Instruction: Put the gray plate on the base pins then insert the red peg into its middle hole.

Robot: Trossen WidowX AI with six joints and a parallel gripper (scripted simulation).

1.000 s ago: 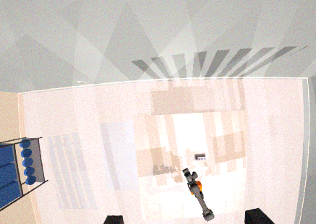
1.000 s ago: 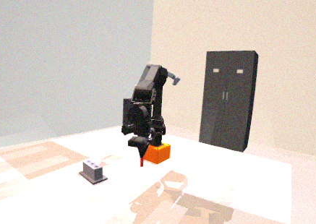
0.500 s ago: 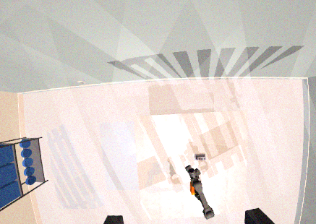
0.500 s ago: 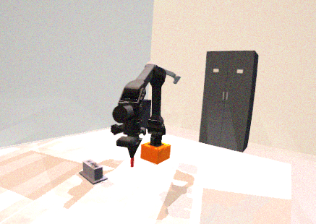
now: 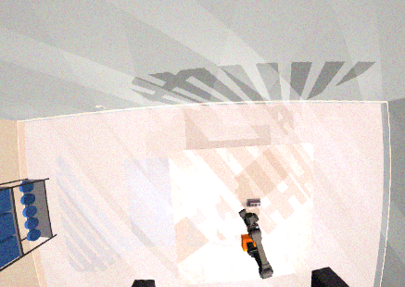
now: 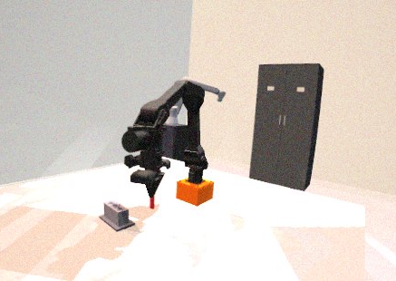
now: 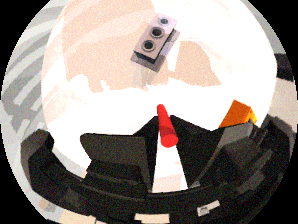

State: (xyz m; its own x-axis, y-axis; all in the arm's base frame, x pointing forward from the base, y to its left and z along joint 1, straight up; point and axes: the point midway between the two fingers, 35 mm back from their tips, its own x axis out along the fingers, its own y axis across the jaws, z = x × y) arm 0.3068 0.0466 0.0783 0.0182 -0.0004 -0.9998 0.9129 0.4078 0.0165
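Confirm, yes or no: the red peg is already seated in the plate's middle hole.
No: in the exterior view the red peg hangs clamped in the gripper, beside and apart from the gray plate.

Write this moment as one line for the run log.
gripper: shut on red peg | peg: upright, carried | gray plate: on base, middle hole unfilled | phase: peg in transit
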